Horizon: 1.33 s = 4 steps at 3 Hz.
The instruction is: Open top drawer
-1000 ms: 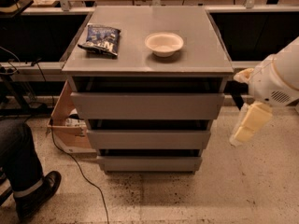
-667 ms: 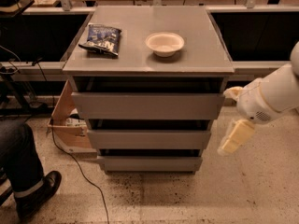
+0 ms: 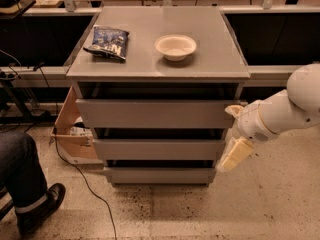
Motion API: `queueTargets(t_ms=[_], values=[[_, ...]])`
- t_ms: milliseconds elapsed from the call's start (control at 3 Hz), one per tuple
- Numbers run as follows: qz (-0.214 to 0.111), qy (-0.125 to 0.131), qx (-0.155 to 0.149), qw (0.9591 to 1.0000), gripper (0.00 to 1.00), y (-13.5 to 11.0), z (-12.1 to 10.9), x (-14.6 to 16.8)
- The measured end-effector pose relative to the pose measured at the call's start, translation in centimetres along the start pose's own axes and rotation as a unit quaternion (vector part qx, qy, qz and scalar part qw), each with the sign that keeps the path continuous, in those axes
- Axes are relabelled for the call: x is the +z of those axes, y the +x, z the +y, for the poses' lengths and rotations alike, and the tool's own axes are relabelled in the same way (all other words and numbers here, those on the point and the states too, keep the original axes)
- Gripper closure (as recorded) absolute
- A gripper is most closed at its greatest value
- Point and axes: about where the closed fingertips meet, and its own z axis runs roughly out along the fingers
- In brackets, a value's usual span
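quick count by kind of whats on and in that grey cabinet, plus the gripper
drawers: 3 (top drawer, middle drawer, bottom drawer)
bowl: 1
snack bag: 1
gripper, low by the cabinet's right side: 1
total: 6

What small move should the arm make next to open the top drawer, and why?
Probably raise the gripper and bring it in to the near end of the top drawer. It hangs beside the cabinet, level with the middle drawer and below the top front, which shows no handle, so an edge seems the only hold.
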Motion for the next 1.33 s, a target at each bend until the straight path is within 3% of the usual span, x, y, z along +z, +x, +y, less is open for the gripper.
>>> queueTargets(t_ms=[667, 1333], values=[[-0.009, 0.020, -0.011, 0.9997, 0.00, -2.2, -4.2, 3.8], [0.003, 0.045, -0.031, 0.9985, 0.00, -3.0, -9.2, 9.1]])
